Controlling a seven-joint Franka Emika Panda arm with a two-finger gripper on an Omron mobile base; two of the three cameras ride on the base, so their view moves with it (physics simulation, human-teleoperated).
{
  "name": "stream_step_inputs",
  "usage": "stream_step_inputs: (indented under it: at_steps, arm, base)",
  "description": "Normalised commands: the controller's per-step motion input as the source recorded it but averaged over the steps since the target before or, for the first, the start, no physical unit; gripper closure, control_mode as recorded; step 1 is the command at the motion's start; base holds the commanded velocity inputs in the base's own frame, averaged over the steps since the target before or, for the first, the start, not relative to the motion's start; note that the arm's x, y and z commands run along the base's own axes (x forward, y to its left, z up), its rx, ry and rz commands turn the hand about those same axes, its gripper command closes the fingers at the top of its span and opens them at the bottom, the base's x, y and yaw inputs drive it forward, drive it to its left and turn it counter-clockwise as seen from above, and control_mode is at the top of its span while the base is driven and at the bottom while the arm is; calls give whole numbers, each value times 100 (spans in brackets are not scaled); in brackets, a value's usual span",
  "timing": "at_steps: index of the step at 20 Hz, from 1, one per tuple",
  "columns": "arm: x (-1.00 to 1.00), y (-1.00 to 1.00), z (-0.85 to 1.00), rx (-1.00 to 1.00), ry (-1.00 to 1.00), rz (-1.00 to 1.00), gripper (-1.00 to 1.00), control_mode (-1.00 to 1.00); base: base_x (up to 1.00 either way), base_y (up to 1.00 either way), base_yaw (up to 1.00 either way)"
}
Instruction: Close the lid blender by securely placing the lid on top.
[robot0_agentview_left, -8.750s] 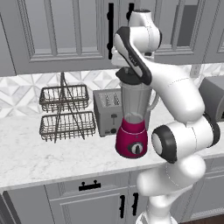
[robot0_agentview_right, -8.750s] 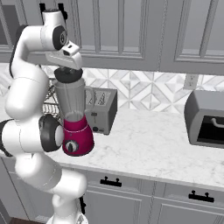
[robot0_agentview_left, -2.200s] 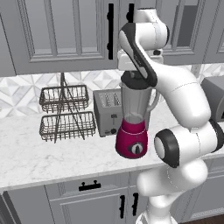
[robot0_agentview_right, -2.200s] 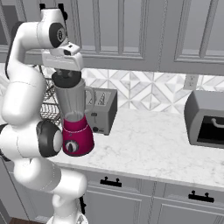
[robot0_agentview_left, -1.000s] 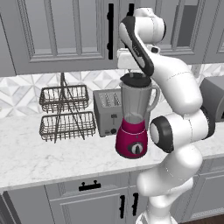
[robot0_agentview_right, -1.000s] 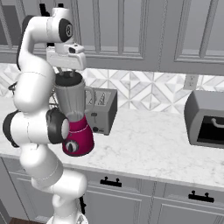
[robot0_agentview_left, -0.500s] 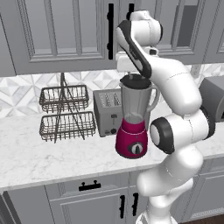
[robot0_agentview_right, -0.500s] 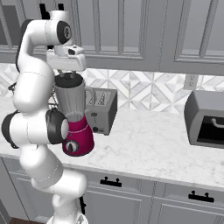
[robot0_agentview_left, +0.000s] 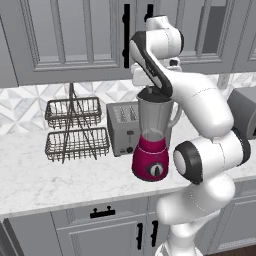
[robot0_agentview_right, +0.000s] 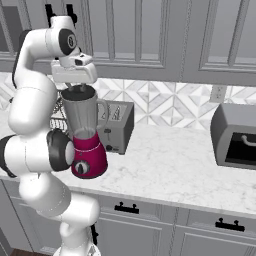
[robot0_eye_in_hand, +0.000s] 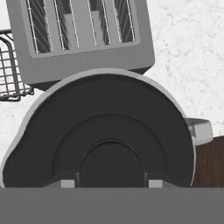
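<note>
Lid (robot0_eye_in_hand: 111, 144) sits over the mouth of the blender (robot0_agentview_left: 153, 135) jar; in the hand view the black disc covers the opening with the jar's grey rim showing around its edge and the side handle poking out at right. Can't tell from the base views whether it's fully seated or just resting on the rim. End effector (robot0_agentview_right: 76, 89) is directly above the jar mouth, spread open over the lid's central knob, finger tips either side of it. Handling call: lid looks light, rigid, smooth plastic, so the raised centre knob is the right grab point; the rim is too wide and too slick. Jar is stiff but tall on a rounded magenta base, so any side load while pressing could tip it; push straight down. Toaster (robot0_agentview_left: 123, 128) is just behind the blender on the tabletop (robot0_agentview_left: 60, 175), wire basket rack (robot0_agentview_left: 75, 129) further left, well apart.
</note>
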Motion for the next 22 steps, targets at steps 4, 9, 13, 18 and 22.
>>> stream_step_inputs:
  at_steps: [4,9,13,18,22]
  arm:
    - [0,0,0,0,0,0,100,-100]
    - [0,0,-12,0,0,0,-100,-100]
    - [-8,0,7,0,-5,0,-100,-100]
    - [-23,0,8,-1,-15,0,-100,-100]
    - [-31,0,6,0,-20,0,-100,-100]
  base:
    - [0,0,0]
    - [0,0,0]
    - [0,0,0]
    - [0,0,0]
    - [0,0,0]
